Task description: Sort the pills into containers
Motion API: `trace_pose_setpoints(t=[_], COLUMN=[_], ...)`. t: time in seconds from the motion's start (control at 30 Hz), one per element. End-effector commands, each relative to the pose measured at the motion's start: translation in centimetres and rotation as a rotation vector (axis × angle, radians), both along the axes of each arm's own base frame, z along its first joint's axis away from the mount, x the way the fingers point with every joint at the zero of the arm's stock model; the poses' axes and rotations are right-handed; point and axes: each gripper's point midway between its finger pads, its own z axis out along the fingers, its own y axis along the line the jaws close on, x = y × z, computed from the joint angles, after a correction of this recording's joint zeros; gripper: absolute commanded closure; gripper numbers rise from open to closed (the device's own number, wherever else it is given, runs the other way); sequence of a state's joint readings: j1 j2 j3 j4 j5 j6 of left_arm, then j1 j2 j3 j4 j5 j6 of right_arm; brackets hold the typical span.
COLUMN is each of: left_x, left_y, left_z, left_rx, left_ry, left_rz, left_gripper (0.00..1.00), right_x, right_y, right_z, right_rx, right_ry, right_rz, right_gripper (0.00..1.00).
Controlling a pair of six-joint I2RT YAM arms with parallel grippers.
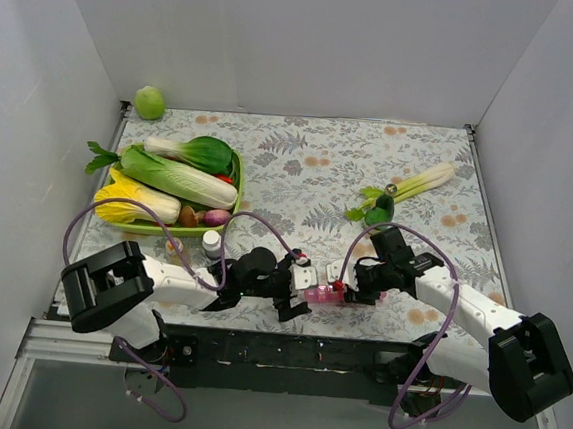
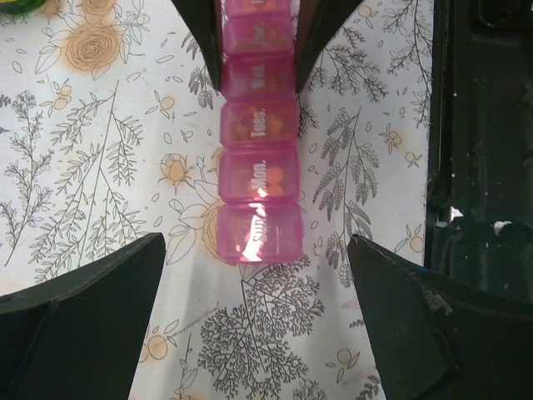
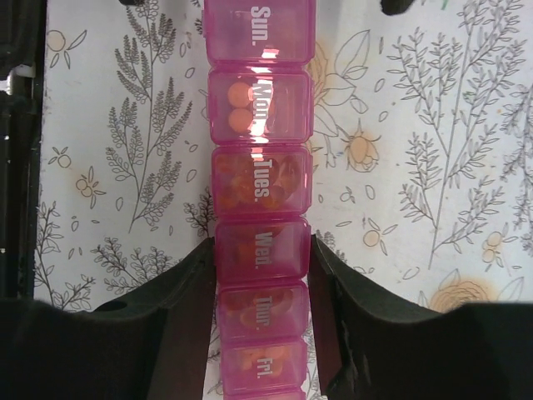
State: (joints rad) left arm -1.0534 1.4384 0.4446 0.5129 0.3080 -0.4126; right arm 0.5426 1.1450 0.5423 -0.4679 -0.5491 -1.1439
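While our right end effector (image 3: 262, 250) clamps the pink pill organizer (image 3: 260, 179), our left end effector (image 2: 256, 246) gapes wide. It straddles the Sun. end.

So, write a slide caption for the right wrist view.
Right hand grips the pink pill organizer at Wed.; orange pills show through Mon. and Tues. lids.

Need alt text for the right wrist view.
A translucent pink plastic pill organizer runs top to bottom over a floral tablecloth, the right gripper clamped on its Wed. compartment from both sides. Orange pills show through the Mon. and Tues. lids.
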Motion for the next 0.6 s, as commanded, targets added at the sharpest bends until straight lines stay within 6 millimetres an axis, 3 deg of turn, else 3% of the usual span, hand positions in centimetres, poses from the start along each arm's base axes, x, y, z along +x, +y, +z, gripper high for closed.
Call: trace_pose_setpoints(t=[0.0,0.2,0.3,0.57], left_x=[1.7,1.4,0.9,0.5], left_y=[-2.0,-2.5,-2.4,-2.0], left_z=[2.0,0.3,-0.4,-0.9], left_rx=[-0.048,0.023,0.039,0.045], left_ry=[-0.084,-0.028,-0.005,0.008], left_rz=[0.038,0.039,0.035,0.033], left_gripper=[0.10,0.31,0.37,0.38], right_x=[-0.6,-0.4,-0.4,-0.5], right_y=[0.3,0.5,0.5,0.4], right_z=[0.0,0.1,0.1,0.0], right_rx=[0.015,0.022,0.023,0.024], right_ry=[0.009,0.001,0.003,0.004], right_rz=[-0.005,-0.014,-0.018,-0.023], right_gripper=[0.81,0.81,0.81,0.82])
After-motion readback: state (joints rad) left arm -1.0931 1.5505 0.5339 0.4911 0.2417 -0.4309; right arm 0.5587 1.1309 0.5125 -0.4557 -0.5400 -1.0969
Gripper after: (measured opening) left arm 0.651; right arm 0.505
